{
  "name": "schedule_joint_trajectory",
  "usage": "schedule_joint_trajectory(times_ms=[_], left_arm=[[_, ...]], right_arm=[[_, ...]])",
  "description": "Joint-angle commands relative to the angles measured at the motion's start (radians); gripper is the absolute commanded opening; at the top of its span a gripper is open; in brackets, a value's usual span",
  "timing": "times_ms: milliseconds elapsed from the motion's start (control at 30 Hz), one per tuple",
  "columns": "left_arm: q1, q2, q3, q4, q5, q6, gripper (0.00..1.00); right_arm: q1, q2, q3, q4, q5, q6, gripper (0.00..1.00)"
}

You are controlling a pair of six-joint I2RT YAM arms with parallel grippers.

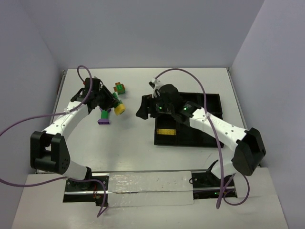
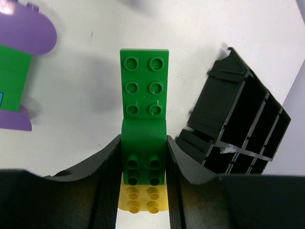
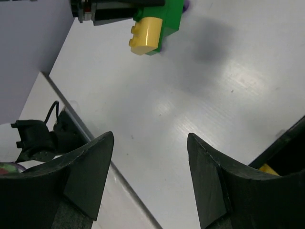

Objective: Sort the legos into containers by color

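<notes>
My left gripper [image 1: 112, 102] is shut on a green-and-yellow lego cluster [image 1: 118, 109] and holds it above the table, left of centre. In the left wrist view the jaws [image 2: 143, 148] clamp its green brick [image 2: 144, 86], with the yellow brick [image 2: 143, 198] beneath. A purple-and-green cluster [image 1: 103, 117] lies just below-left of it and also shows in the left wrist view [image 2: 19, 62]. A green-and-orange cluster [image 1: 119, 88] lies further back. My right gripper [image 1: 143, 108] is open and empty left of the black tray [image 1: 209, 102]; its wrist view [image 3: 150, 143] shows bare table and the held cluster [image 3: 152, 26].
A yellow brick [image 1: 166, 131] lies in the tray's near-left compartment and shows at the wrist view's corner [image 3: 269, 168]. The tray's dividers show in the left wrist view [image 2: 238, 124]. Purple cables loop over both arms. The table's near edge [image 3: 95, 148] runs below my right gripper.
</notes>
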Motion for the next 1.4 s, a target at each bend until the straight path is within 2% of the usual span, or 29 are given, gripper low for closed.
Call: schedule_joint_trajectory(times_ms=[0,100,200,400,700,967,1367], left_arm=[[-0.001,-0.028,-0.019,0.087,0.053,-0.055,0.0],[-0.005,-0.013,-0.022,0.105,0.084,-0.062,0.0],[-0.021,-0.001,-0.01,0.1,0.071,-0.067,0.0],[-0.025,0.006,-0.003,0.106,0.084,-0.072,0.0],[-0.025,0.005,0.002,0.098,0.101,-0.055,0.0],[-0.025,0.002,-0.003,0.1,0.114,-0.052,0.0],[-0.025,-0.002,-0.008,0.095,0.111,-0.046,0.0]], right_arm=[[0.004,0.066,0.066,0.047,-0.145,0.05,0.69],[0.013,0.13,0.109,0.04,-0.153,0.064,0.61],[0.019,0.184,0.14,0.068,-0.153,0.09,0.57],[0.02,0.293,0.21,0.114,-0.175,0.144,0.61],[0.018,0.393,0.287,0.149,-0.139,0.187,0.58],[0.017,0.438,0.332,0.156,-0.11,0.199,0.54],[0.018,0.45,0.339,0.145,-0.038,0.195,0.54]])
